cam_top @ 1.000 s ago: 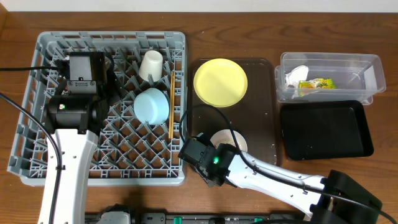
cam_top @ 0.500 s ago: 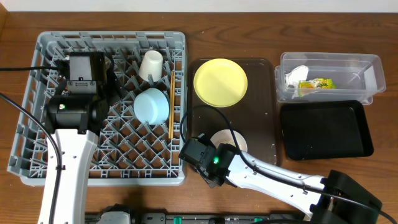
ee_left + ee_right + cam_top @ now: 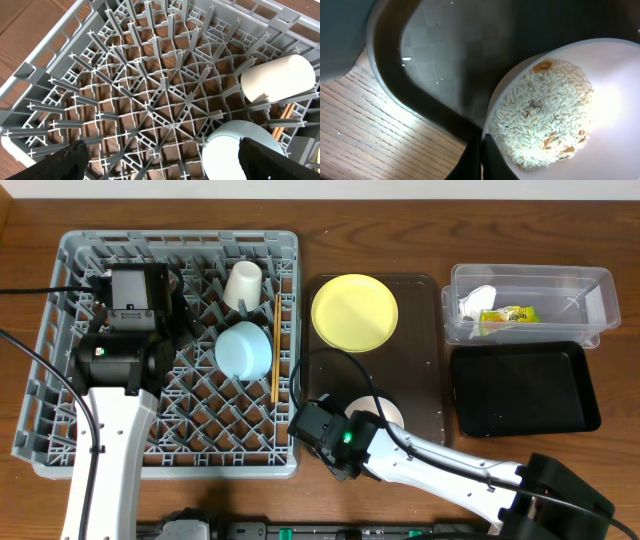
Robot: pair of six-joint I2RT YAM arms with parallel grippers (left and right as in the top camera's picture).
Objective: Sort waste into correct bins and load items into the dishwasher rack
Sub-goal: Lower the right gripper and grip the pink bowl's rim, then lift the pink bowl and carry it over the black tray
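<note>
Grip: right claw clenched on small white bowl rim
Tip: lift level, rice spills easy
Left claw: released

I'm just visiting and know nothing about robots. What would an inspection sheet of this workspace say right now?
Surface: wooden table.
Job's things: cup, blue bowl and chopsticks in the rack; yellow plate and white bowl holding rice on the brown tray; wrapper and tissue in the clear tub; black tray holds nothing visible.
Clutter: nothing seen.
Grippers: left jaws open above the rack; right jaws shut on the white bowl's rim.
Cables: black cables cross the rack's left edge.
Surroundings: pale wall behind the table.
</note>
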